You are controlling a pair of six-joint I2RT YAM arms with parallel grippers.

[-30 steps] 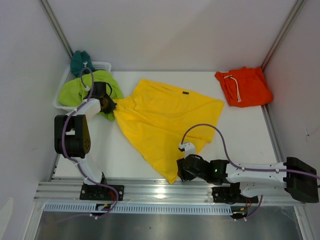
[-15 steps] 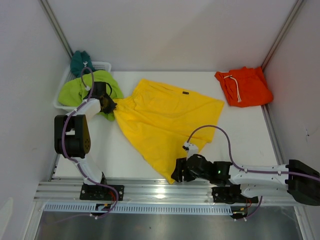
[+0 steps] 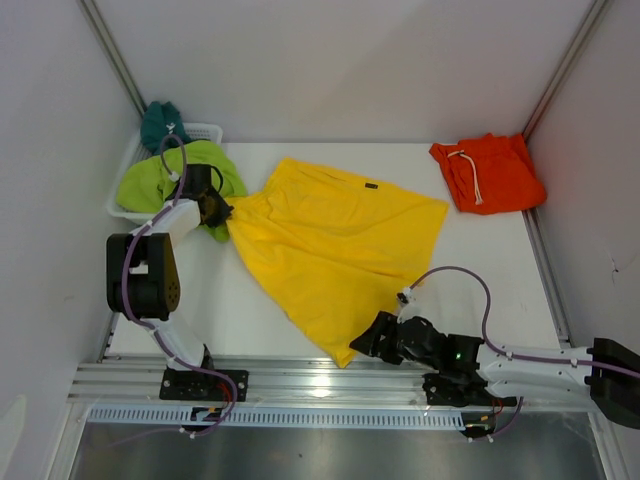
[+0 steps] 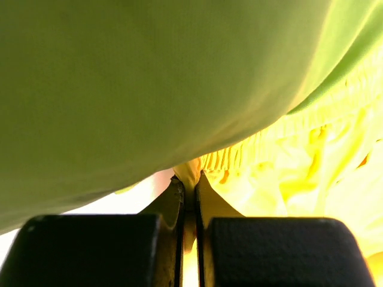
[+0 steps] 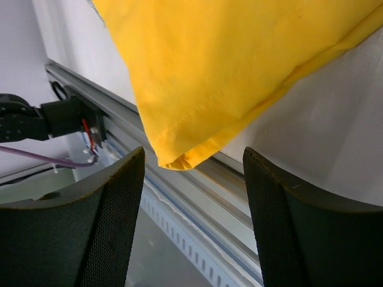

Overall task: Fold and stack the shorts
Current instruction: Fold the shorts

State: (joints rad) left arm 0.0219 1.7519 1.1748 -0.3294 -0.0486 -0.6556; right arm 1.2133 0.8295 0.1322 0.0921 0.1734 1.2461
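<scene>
A white surface (image 3: 490, 270) sits boxed in by pale walls, and from above the yellow shorts (image 3: 335, 235) lie spread across its middle. Far to their right the orange shorts (image 3: 490, 175) sit folded, white drawstring up. Left of the yellow pair a white basket (image 3: 205, 131) holds the lime-green shorts (image 3: 160, 180), with the teal shorts (image 3: 160, 120) behind. The left arm's jaws meet the yellow pair's left corner; the right arm's jaws hover just right of its near corner. In the left wrist view, the jaws are clamped on a pinch of gathered yellow waistband (image 4: 269, 161) under lime-green cloth (image 4: 149, 78). In the right wrist view, the jaws stand wide apart holding nothing, the yellow hem corner (image 5: 209, 89) beyond them beside a metal rail (image 5: 197, 179).
</scene>
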